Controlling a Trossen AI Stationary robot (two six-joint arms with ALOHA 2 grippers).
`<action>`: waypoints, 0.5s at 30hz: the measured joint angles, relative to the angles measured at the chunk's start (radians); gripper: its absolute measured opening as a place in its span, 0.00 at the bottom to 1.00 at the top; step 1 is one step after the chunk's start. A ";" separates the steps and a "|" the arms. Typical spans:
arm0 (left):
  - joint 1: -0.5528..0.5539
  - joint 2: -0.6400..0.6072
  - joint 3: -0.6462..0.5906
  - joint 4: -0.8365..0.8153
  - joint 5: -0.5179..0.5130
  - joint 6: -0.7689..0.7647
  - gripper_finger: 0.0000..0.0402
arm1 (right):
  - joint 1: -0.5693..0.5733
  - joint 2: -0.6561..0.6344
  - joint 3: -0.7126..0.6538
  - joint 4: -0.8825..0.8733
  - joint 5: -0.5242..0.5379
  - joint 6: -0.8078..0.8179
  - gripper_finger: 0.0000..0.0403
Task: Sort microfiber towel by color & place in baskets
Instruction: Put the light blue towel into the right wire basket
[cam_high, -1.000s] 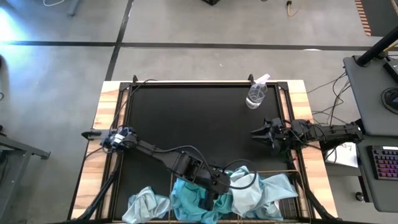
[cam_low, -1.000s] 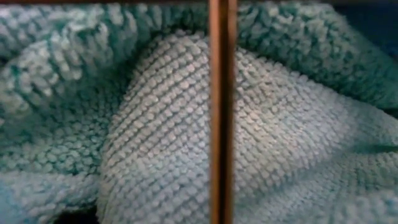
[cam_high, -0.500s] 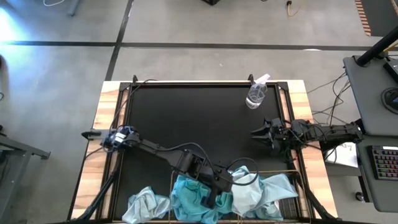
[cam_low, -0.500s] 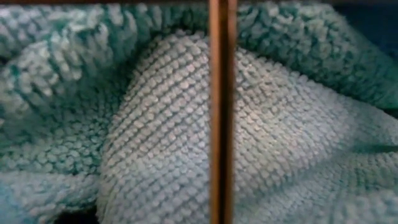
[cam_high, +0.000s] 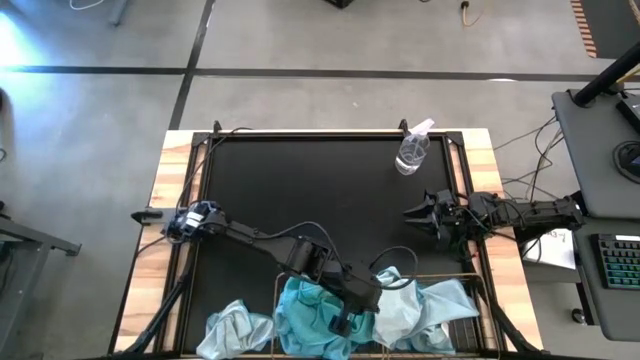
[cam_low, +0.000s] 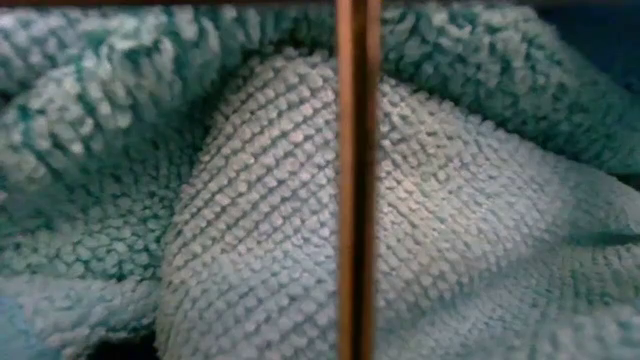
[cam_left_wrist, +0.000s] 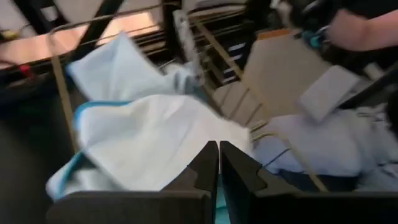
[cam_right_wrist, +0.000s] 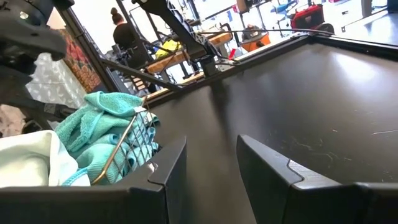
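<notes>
I have the left gripper (cam_high: 345, 322) down over the baskets (cam_high: 455, 283) at the near edge of the surface (cam_high: 300, 190), its fingers (cam_left_wrist: 205, 163) pressed together with nothing between them as far as the wrist view shows, just above a pale towel (cam_left_wrist: 149, 134). From above, I see turquoise towels (cam_high: 305, 320) heaped in the left basket and pale ones (cam_high: 430, 305) in the right, so most of the sorting looks done to me. One pale towel (cam_high: 228, 328) lies outside on the surface, just left of the baskets, and I judge that it has yet to go in. The low view is filled with towel (cam_low: 300, 230) against a basket wire (cam_low: 352, 180). My right gripper (cam_high: 418, 212) waits with fingers spread at the right side, near the spray bottle (cam_high: 412, 150).
</notes>
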 joint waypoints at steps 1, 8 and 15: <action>0.002 0.000 0.000 0.009 0.021 -0.001 0.00 | 0.000 0.000 0.000 0.000 0.000 0.000 0.33; 0.004 0.000 0.000 -0.091 0.061 -0.026 0.00 | 0.000 0.000 0.000 0.000 0.000 0.000 0.33; 0.004 0.000 -0.006 -0.146 0.079 0.010 0.00 | 0.000 0.000 0.000 0.000 -0.001 -0.006 0.33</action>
